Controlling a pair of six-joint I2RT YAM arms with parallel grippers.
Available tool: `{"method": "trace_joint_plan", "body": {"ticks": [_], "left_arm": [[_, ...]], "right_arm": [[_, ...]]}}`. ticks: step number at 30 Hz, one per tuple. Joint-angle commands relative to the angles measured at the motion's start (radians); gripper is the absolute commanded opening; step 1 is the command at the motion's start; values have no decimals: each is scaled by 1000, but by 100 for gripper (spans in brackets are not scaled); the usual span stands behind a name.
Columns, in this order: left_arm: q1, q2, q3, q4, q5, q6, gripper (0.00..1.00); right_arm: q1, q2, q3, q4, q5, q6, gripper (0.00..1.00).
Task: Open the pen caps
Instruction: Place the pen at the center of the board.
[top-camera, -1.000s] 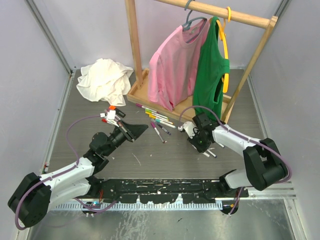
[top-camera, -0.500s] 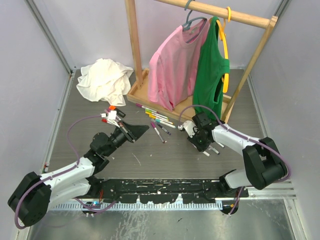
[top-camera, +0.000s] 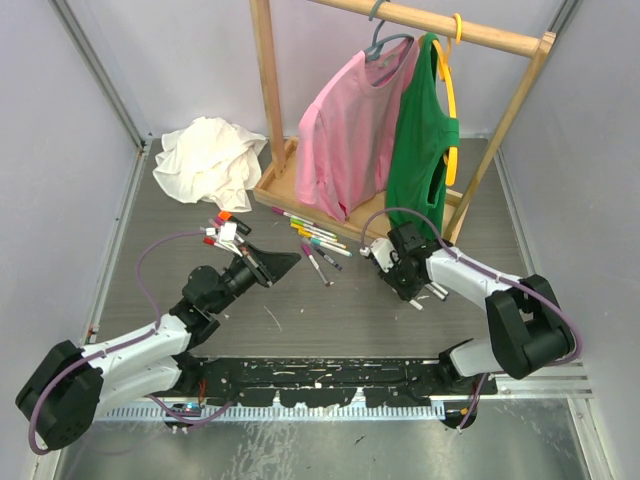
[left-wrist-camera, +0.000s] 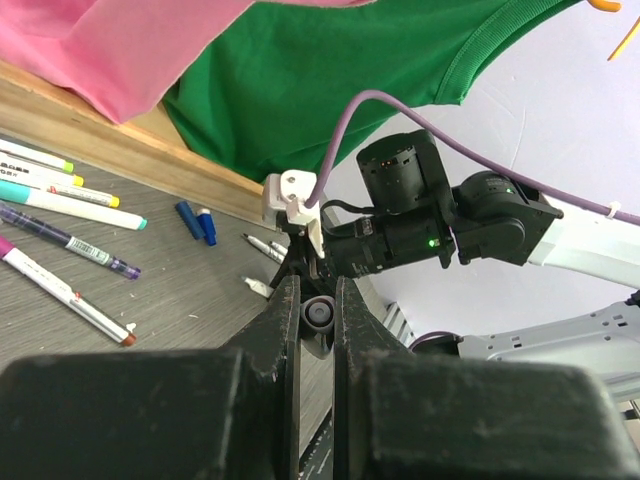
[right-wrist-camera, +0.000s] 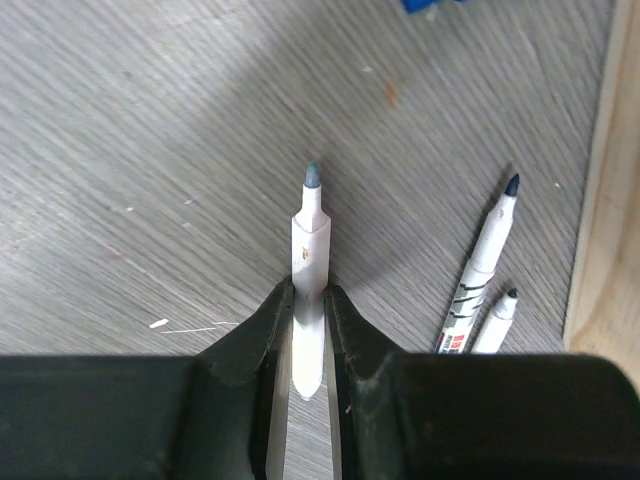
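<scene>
My left gripper (left-wrist-camera: 318, 300) is shut on a small greyish pen cap (left-wrist-camera: 320, 314), seen end-on between its fingertips above the table. My right gripper (right-wrist-camera: 309, 295) is shut on a white pen (right-wrist-camera: 311, 225) with a bare blue tip pointing away over the table. In the top view the left gripper (top-camera: 288, 260) and the right gripper (top-camera: 402, 278) face each other across a gap. Several capped pens (top-camera: 312, 238) lie between them near the rack. Two blue caps (left-wrist-camera: 197, 220) lie loose on the table.
Two uncapped pens (right-wrist-camera: 485, 260) lie just right of my right gripper, beside the wooden rack base (right-wrist-camera: 610, 200). Pens with coloured caps (top-camera: 218, 228) sit by the left wrist. A white cloth (top-camera: 205, 160) lies at the far left. Pink and green shirts (top-camera: 390, 130) hang from the rack.
The right gripper with its pen has shifted slightly towards the rack. The left arm has hardly moved and both grips are the same.
</scene>
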Motion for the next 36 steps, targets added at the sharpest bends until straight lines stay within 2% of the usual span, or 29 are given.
{"method": "trace_joint_plan", "body": {"ticks": [1, 7, 11, 13, 22, 25, 28, 36], "left_arm": [[-7, 0, 10, 69, -13, 23, 0], [-16, 11, 16, 70, -14, 27, 0], [-43, 37, 31, 70, -19, 44, 0], [-73, 60, 48, 70, -30, 58, 0], [-179, 220, 112, 102, -85, 111, 0], [-224, 270, 131, 103, -151, 145, 0], [-273, 314, 149, 97, -234, 162, 0], [-325, 483, 248, -12, -380, 114, 0]], "right_arm": [[-33, -27, 4, 33, 45, 14, 8], [-44, -28, 3, 32, 42, 14, 11], [-45, -33, 3, 33, 49, 14, 28], [-49, -34, 2, 35, 53, 15, 32], [-55, -51, 6, 47, 74, 30, 31], [-57, -58, 6, 47, 73, 31, 26], [-56, -64, 5, 46, 65, 31, 26], [-58, -117, 16, 44, 44, 42, 36]]}}
